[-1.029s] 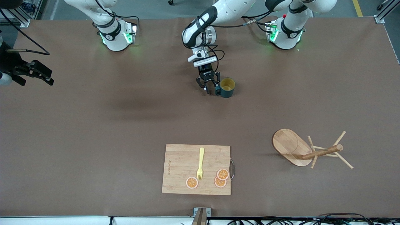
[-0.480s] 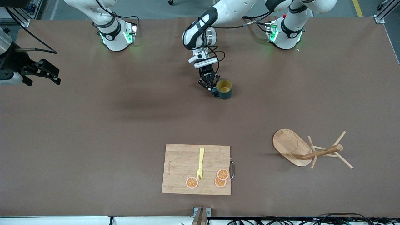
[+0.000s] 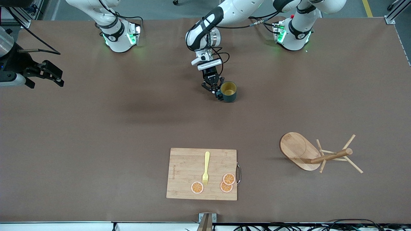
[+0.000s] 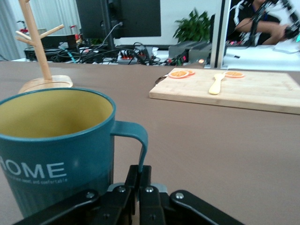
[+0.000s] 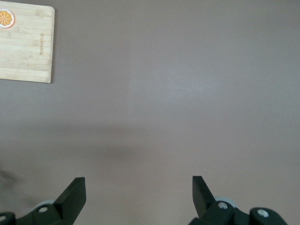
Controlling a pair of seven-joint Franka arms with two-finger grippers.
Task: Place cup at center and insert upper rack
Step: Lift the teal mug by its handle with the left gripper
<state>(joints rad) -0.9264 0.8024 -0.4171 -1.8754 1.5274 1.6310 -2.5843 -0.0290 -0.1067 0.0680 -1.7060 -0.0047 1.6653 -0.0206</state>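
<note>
The cup (image 3: 229, 91), dark teal with a yellow inside and white "HOME" lettering, stands on the table midway between the two arm bases. It fills the left wrist view as the cup (image 4: 56, 150). My left gripper (image 3: 218, 93) is low beside it, shut on the cup's thin handle (image 4: 142, 145). The upper rack (image 3: 316, 154), a light wooden mug tree with slanted pegs, is toward the left arm's end of the table, nearer the front camera than the cup. It stands on its oval base in the left wrist view, upper rack (image 4: 41, 61). My right gripper (image 3: 55, 77) hangs open over bare table at the right arm's end, right gripper (image 5: 138, 183).
A bamboo cutting board (image 3: 186, 173) lies near the table's front edge, carrying a yellow fork (image 3: 205, 167) and three orange slices (image 3: 226, 183). The same cutting board (image 4: 262, 91) shows in the left wrist view, and its corner (image 5: 28, 51) in the right wrist view.
My left gripper closed on the cup's handle, and the cup shifted slightly toward the right arm's side. My right gripper drifted a little toward the table's middle.
</note>
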